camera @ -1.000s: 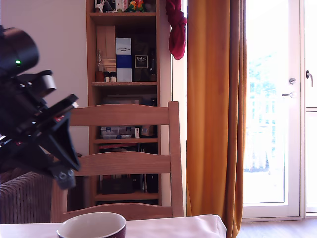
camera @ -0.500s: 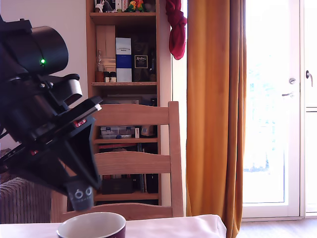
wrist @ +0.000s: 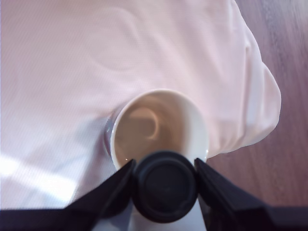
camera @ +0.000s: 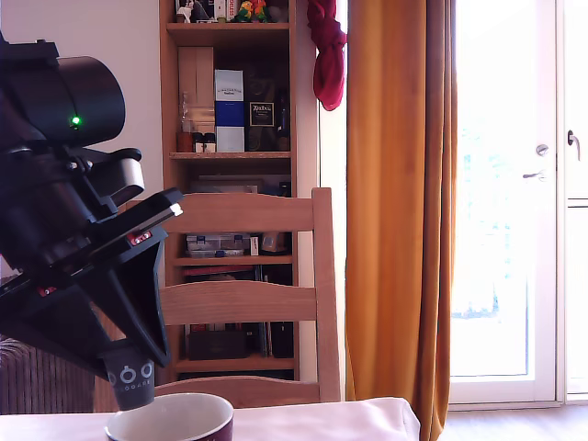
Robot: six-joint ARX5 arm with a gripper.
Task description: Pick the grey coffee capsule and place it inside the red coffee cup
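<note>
Lettering in view: none of it legible

The grey coffee capsule [camera: 131, 381] bears pale rings with a line of tiny print beneath, too small to read. On the bookshelf [camera: 168, 110], a blue-and-white box [camera: 230, 110] and the pale label [camera: 262, 114] of a dark box carry words, blurred beyond reading.

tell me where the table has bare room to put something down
The cloth beyond the cup, away from the tool, is one wide bare stretch. Between the cup and the cloth edge by the floor only a narrow strip is free. Crowded at the cup: the tool holds the capsule over its rim.
</note>
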